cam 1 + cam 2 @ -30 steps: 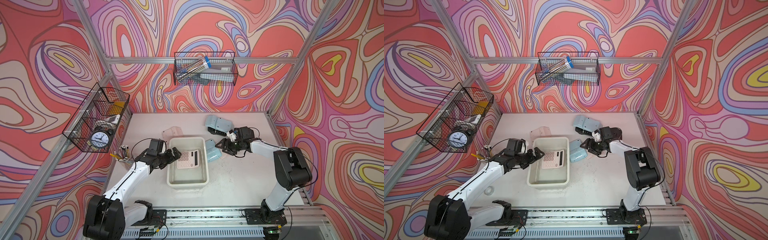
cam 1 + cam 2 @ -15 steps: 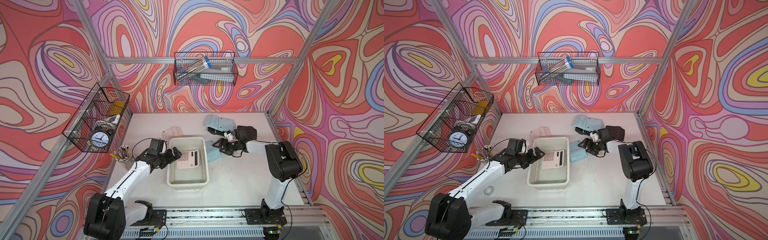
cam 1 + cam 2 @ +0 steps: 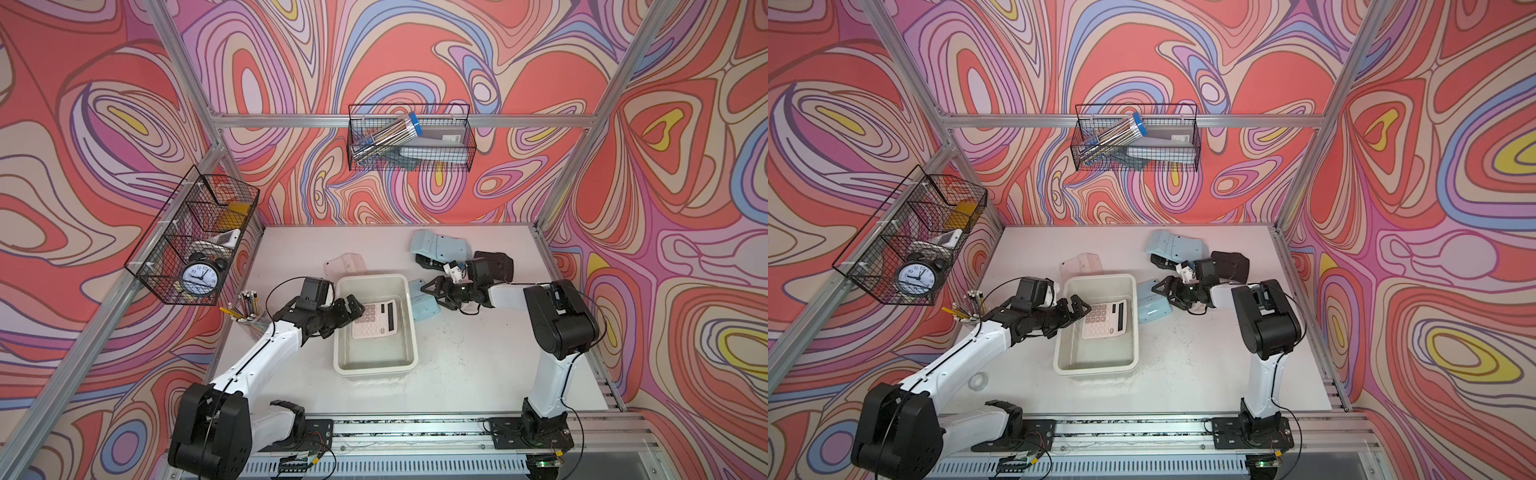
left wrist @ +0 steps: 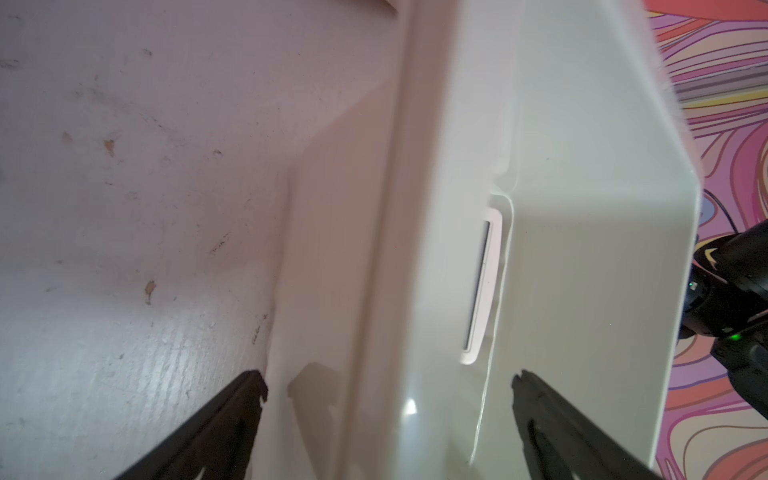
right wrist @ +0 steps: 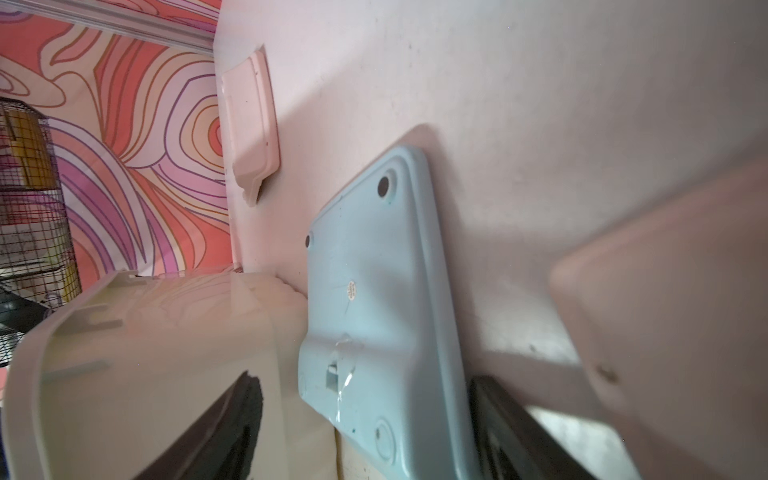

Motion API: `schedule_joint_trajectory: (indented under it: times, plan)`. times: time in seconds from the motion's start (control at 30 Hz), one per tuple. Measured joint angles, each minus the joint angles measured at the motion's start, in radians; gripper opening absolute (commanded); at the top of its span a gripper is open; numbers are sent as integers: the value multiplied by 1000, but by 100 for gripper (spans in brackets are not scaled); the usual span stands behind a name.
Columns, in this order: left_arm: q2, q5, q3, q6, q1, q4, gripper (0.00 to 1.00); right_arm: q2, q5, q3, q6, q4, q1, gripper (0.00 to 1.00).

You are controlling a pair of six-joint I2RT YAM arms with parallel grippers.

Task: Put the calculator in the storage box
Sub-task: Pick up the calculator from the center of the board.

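**Change noted.** Against a second ago, I am finding my left arm unmoved. My right arm's elbow is now standing closer in over the white surface [image 3: 457, 365], while its tool end has moved a little left, toward the box. The pale pink desk calculator with a dark display [image 3: 376, 320] is lying flat, keys up, inside the cream-white rectangular plastic storage box [image 3: 376, 366], as it was then. I am judging this item's placement done, with only my withdrawal outstanding.

**Left tool** [image 3: 347, 316]. It is standing fully open and carrying nothing. In the left wrist view it [image 4: 388, 382] is straddling the box's left wall, one finger outside over the surface and one inside. I am seeing no contact with the wall or with the calculator.

**Right tool** [image 3: 434, 296]. It is sitting low, just beside the box's right wall, with the jaws spread wide. In the right wrist view it [image 5: 363, 382] is bracketing the near end of a pale blue flat calculator [image 5: 374, 291], which is lying underside up just beside that wall. One finger is sitting in front of the box's outer wall, the other beyond the blue casing. I am unable to tell whether either finger is touching it. Nothing is being lifted or gripped.
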Motion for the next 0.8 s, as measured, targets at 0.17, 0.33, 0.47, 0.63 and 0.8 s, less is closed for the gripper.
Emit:
schedule_joint_trajectory:
  times: [0.17, 0.33, 0.47, 0.63, 0.8]
  plan:
    - [10, -9, 0, -3, -7, 0, 99, 2, -36, -43, 84, 78, 14, 68]
    - [11, -15, 0, -4, -11, 0, 99, -13, -69, -74, 174, 140, 15, 58]
    - [13, -18, 0, -6, -16, 0, 99, -31, -81, -75, 219, 188, 15, 50]
    - [15, -16, 0, -8, -18, 1, 99, -31, -82, -75, 242, 211, 16, 39]
    - [15, -16, 0, -8, -23, 1, 99, -27, -79, -69, 234, 196, 23, 28]
